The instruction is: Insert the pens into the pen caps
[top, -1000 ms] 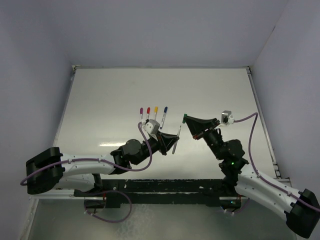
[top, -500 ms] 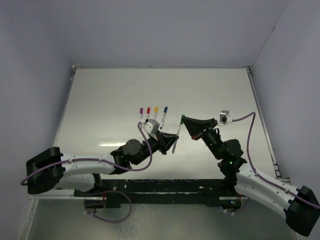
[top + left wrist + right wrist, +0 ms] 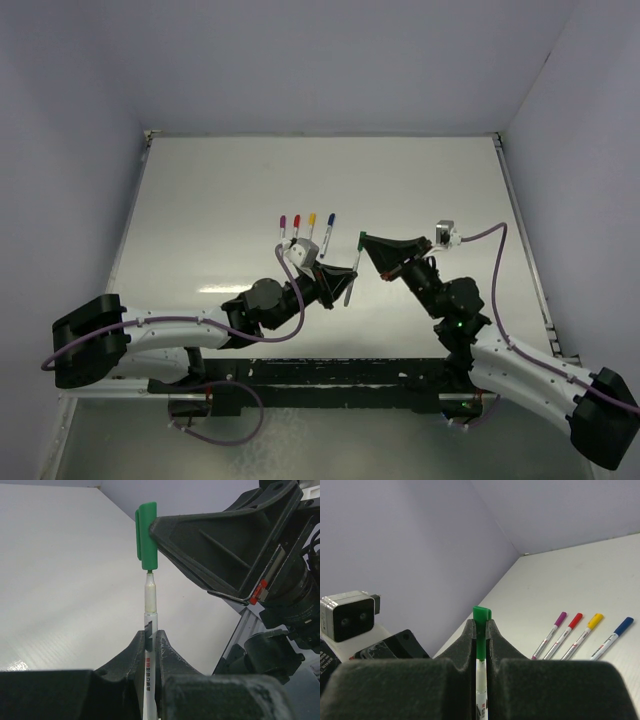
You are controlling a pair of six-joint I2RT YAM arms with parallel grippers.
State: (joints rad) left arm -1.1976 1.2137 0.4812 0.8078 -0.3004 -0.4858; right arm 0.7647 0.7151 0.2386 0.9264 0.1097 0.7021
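My left gripper (image 3: 351,274) (image 3: 150,636) is shut on a white-barrelled pen (image 3: 149,622) (image 3: 350,283), held upright with its tip up. Shut on a green pen cap (image 3: 146,535) (image 3: 481,622) (image 3: 362,237), my right gripper (image 3: 366,241) (image 3: 480,626) holds it directly over that tip. The cap's mouth meets the pen's tip, and the pen's barrel (image 3: 480,682) runs on below the cap. Beyond them, the other pens lie side by side on the table with caps on: purple (image 3: 283,225) (image 3: 549,635), red (image 3: 297,225) (image 3: 564,634), yellow (image 3: 311,226) (image 3: 582,635) and blue (image 3: 328,229) (image 3: 612,638).
The white table (image 3: 430,190) is walled by lilac panels on three sides. A metal rail (image 3: 525,250) runs along its right edge. The left arm's camera block (image 3: 302,253) hangs just in front of the row of pens.
My right gripper has carried the green cap a little left and down onto the tip of the pen. The left gripper and its pen have barely moved.
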